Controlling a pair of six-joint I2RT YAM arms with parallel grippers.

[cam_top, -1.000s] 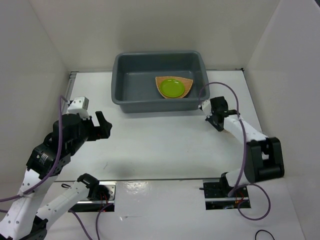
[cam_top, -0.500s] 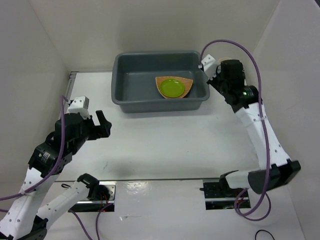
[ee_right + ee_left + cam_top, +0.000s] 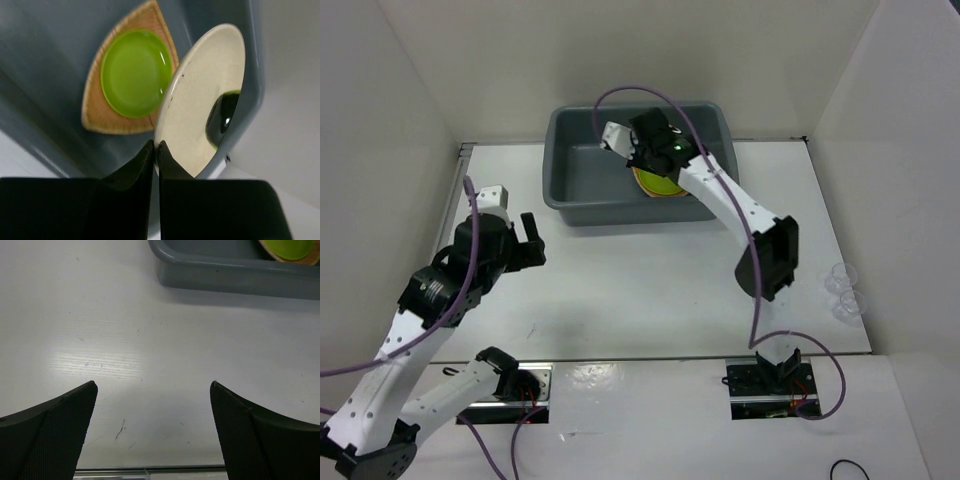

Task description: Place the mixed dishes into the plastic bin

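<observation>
Seen from above, a large dark grey plastic bin point(image 3: 582, 170) sits at the far side of a white table point(image 3: 650, 280), with two robot arms mounted at the near edge. The right arm stretches forward and across, so its wrist hangs over the middle of the bin. In the right wrist view, the right gripper point(image 3: 156, 147) has its two dark fingers pressed almost together, pinching the near rim of a small cream round plate point(image 3: 195, 110). The plate extends away from the fingertips over the inside of the bin and carries a glossy dark green mark toward its far side. Its far edge overlaps the bin's wall in this view, and whether it touches the bin cannot be told. Beyond and to the left of the held plate, an orange rounded-triangular woven-textured plate point(image 3: 97, 112) lies flat on the bin floor. A small lime-green round dish point(image 3: 136, 72) rests on top of the orange plate. The cream plate is close beside these two, not resting on them. Small clear glassware point(image 3: 842, 292) stands on the table at the far right edge, well apart from the bin. The left gripper point(image 3: 152, 390) hovers over bare table in front of the bin's near left corner, its fingers spread wide with nothing between them.
</observation>
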